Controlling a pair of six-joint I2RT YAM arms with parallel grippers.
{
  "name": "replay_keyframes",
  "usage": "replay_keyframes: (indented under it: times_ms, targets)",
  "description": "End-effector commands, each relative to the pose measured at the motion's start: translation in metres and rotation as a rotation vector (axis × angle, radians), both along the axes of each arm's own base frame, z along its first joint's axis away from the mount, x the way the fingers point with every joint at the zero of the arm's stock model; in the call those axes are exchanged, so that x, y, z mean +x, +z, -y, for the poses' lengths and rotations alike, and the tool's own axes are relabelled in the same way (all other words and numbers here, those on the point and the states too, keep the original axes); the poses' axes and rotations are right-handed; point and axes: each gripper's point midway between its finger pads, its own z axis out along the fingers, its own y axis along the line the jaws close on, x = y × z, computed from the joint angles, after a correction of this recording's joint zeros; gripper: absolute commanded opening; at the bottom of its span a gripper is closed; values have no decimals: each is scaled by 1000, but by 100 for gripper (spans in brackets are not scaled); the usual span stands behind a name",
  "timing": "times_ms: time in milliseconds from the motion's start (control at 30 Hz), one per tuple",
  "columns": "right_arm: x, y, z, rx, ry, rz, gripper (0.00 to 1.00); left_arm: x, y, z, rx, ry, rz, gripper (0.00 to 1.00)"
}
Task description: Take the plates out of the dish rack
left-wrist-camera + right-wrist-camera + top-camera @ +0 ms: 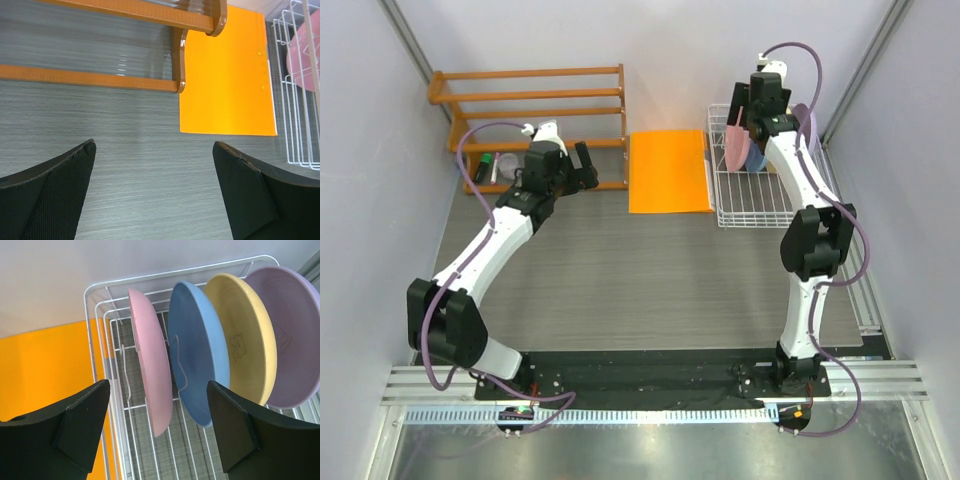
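The white wire dish rack (100, 365) stands at the back right (728, 212). Four plates stand on edge in it: pink (150, 375), light blue (197, 350), pale yellow (245, 335) and lavender (295, 340). My right gripper (158, 385) is open above the rack, its jaws astride the pink plate's rim without touching it. In the top view it hovers over the rack (752, 112), with the pink plate (731, 148) below it. My left gripper (154, 147) is open and empty above the bare table, near the shelf (582, 165).
An orange wooden slatted shelf (530, 100) stands at the back left, with small items on the table behind its left end. A flat orange mat (668, 170) lies between shelf and rack; it also shows in the left wrist view (225, 75). Walls close in on both sides.
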Motion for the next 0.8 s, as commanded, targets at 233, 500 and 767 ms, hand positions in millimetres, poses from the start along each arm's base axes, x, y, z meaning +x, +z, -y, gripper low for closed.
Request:
replay_keyframes:
  times_ms: [233,500,767]
  targets:
    - [7,2,-3,-260,-51,-44,72,15,2,-3,58,49,49,100]
    - [9,-22,11,-371,-127,-109,63,12,0,-7,76,56,43,100]
    - [12,-36,6,-396,-104,-134,21,11,-2,-11,91,69,40,100]
